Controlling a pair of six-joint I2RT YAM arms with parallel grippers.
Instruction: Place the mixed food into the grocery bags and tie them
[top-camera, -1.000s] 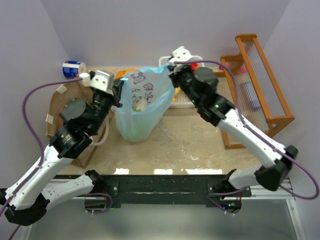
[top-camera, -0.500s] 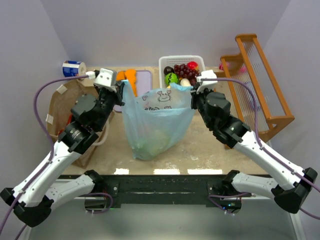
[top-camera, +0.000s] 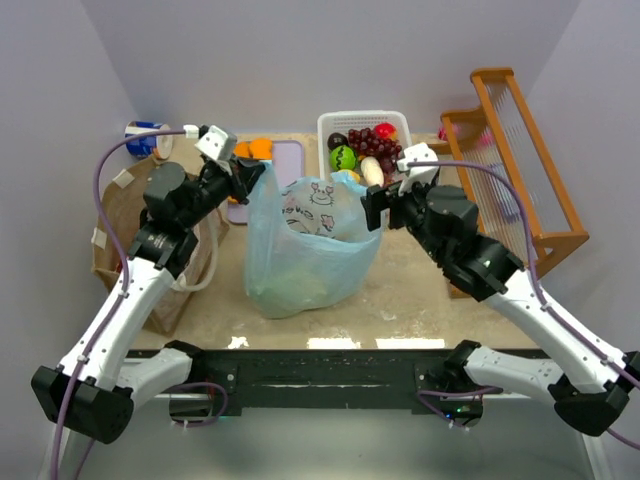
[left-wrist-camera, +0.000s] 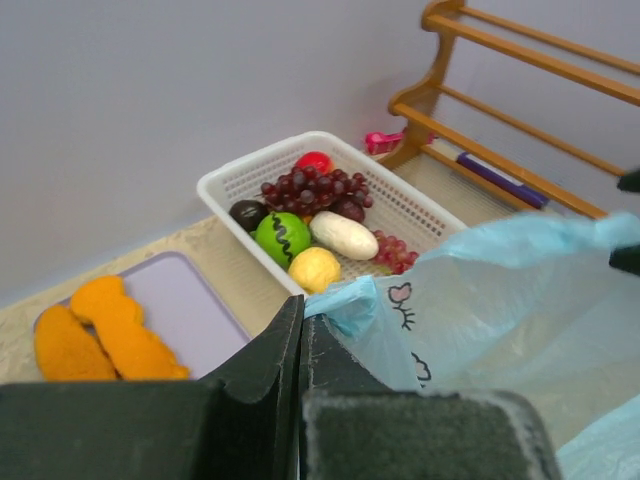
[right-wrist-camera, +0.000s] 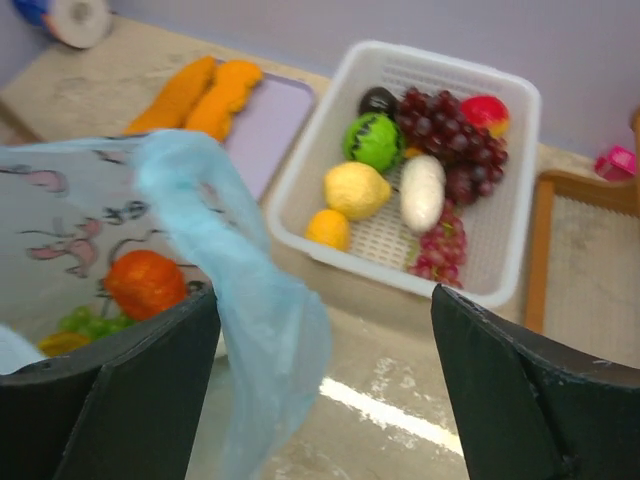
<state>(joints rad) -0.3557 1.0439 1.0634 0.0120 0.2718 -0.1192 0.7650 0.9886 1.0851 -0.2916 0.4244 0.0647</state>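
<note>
The light-blue grocery bag (top-camera: 305, 250) stands in the middle of the table with its mouth up. My left gripper (top-camera: 255, 176) is shut on its left handle (left-wrist-camera: 345, 300). My right gripper (top-camera: 372, 205) is open just beside the bag's right edge. The right handle (right-wrist-camera: 250, 300) hangs loose against my left finger (right-wrist-camera: 150, 400). An orange piece (right-wrist-camera: 145, 283) and leafy green food (right-wrist-camera: 90, 322) lie inside the bag. More mixed food (top-camera: 362, 152) fills the white basket (top-camera: 322, 140) behind it. The brown paper bag (top-camera: 110, 240) lies at the left under my left arm.
A wooden rack (top-camera: 520, 170) stands along the right side. A lilac board (top-camera: 285, 160) with orange slabs (top-camera: 255, 148) lies at the back, left of the basket. A tape roll (top-camera: 145, 135) sits in the back left corner.
My right gripper has opened and let go of the bag's right handle, which has dropped slack. The bag still stands upright. My left gripper has moved down, still holding.
</note>
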